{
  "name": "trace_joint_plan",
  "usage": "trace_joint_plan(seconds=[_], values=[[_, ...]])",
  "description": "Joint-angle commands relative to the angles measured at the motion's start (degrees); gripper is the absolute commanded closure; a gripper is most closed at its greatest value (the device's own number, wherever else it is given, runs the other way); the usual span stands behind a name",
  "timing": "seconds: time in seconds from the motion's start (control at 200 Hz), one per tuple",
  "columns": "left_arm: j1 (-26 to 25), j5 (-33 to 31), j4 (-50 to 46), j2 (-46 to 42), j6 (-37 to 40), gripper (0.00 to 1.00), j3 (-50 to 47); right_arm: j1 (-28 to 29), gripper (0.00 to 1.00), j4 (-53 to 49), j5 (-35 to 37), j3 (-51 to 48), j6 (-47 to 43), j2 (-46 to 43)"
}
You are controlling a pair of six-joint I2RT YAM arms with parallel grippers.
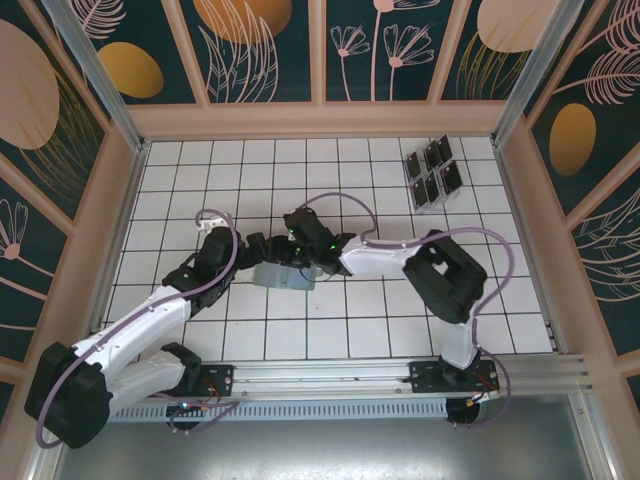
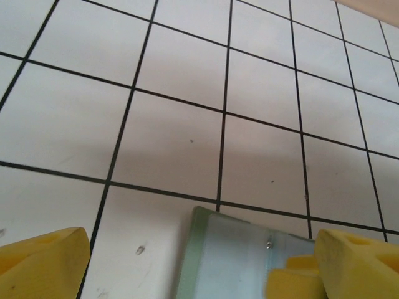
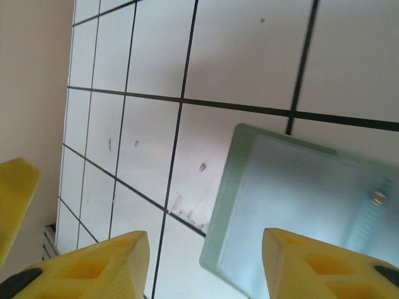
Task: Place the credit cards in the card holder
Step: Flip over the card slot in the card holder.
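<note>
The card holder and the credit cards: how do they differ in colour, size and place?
Colour: the card holder is pale grey-green, the credit cards are black. Size: the card holder is wider than any one credit card. Place: the card holder lies near the centre; the credit cards sit in a clear rack at the far right. Both are flat and rectangular.

Spreading out as a white-tiled table (image 1: 250,170) ruled in black lines. Bearing a clear rack (image 1: 430,207), with black cards (image 1: 450,177) standing in it. Lying well apart from the rack, near the centre: a grey-green wallet (image 1: 283,275).
</note>
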Motion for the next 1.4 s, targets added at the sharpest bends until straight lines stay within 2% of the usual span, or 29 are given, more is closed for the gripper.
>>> trace_joint_plan(seconds=[0.0,0.22,0.445,1.021,1.396], values=[[-0.3,1.4,-0.8,5.8,4.2,0.07,1.8,-0.6,0.49,-3.5,4.2,-2.5,-2.7,-5.3],[-0.2,0.3,-3.4,14.0,9.1,0.06,5.9,-0.6,0.49,-13.2,10.3,-2.2,-7.1,-6.0],[-0.2,-0.3,-3.0,18.8,8.8,0.06,5.7,-1.0,0.50,-13.5,11.5,-2.6,-8.8,-4.1],[-0.2,-0.1,-2.7,24.4,6.5,0.04,4.4,-2.1,0.52,-9.9,7.6,-4.7,-9.2,1.4],[-0.2,1.8,-0.6,24.8,5.0,0.04,1.4,-2.9,0.50,-4.5,1.4,-6.0,-6.1,2.7]])
